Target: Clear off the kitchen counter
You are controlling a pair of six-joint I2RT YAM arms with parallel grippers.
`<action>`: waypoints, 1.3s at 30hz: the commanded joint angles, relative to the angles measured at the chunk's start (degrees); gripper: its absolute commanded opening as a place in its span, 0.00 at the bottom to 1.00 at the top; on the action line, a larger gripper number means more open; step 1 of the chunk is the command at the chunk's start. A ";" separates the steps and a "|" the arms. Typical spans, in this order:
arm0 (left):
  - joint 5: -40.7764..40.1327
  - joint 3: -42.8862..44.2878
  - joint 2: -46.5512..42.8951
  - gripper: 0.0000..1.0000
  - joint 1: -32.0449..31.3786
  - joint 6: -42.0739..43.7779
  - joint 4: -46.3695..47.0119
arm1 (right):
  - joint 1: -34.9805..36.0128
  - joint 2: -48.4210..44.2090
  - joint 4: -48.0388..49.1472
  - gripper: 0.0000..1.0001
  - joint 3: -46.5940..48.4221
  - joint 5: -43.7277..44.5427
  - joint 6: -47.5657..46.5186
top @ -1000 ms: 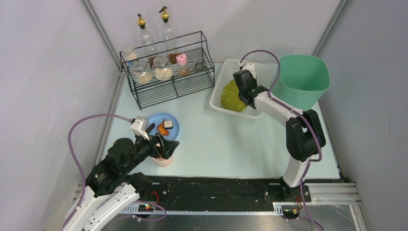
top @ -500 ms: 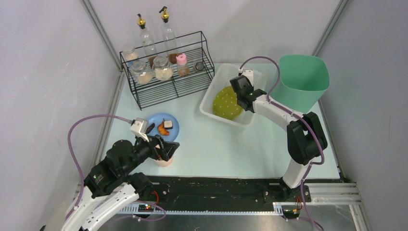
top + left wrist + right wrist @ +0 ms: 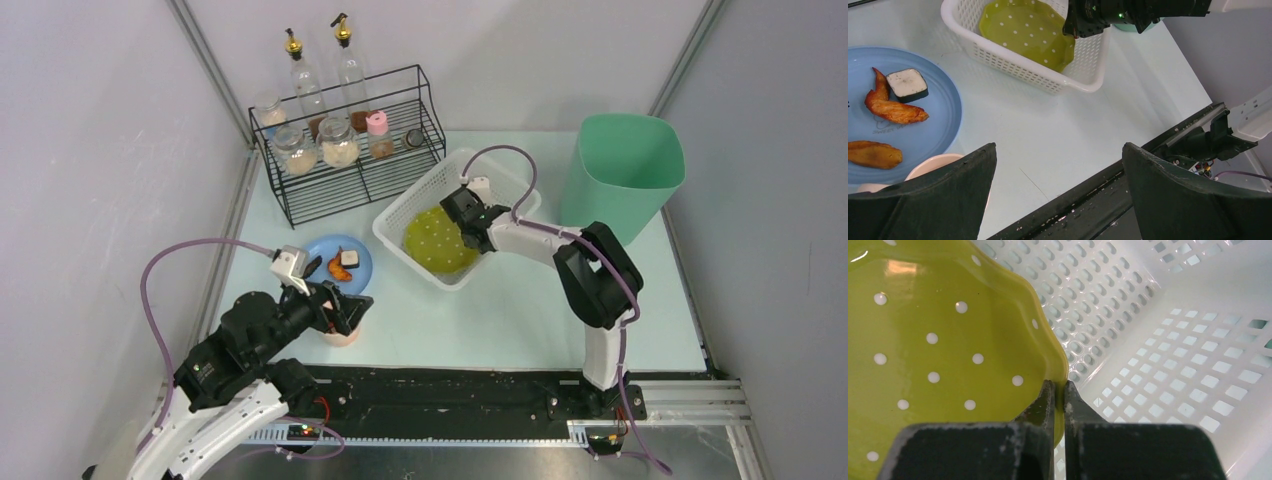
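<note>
The big flat pale mint-green desk (image 3: 500,310) fills the middle of the top view, smooth and dull, with a black rail (image 3: 450,385) along its bottom edge. The right hand (image 3: 1058,387) is pinched tight on the wavy rim of a yellow-green plate with white dots (image 3: 938,340), inside a white plastic basket full of holes (image 3: 1158,340). The left hand (image 3: 1059,150) is spread wide open beside a pink cup (image 3: 933,165) and a round blue plate (image 3: 945,125).

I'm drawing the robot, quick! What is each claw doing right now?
Left claw: open, holding nothing.
Right claw: closed on the green dotted plate rim.
</note>
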 commanded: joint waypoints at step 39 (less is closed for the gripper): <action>-3.69 -0.71 -9.03 0.98 -0.90 -0.68 1.14 | 25.49 -26.31 -1.20 0.81 3.00 -4.00 7.19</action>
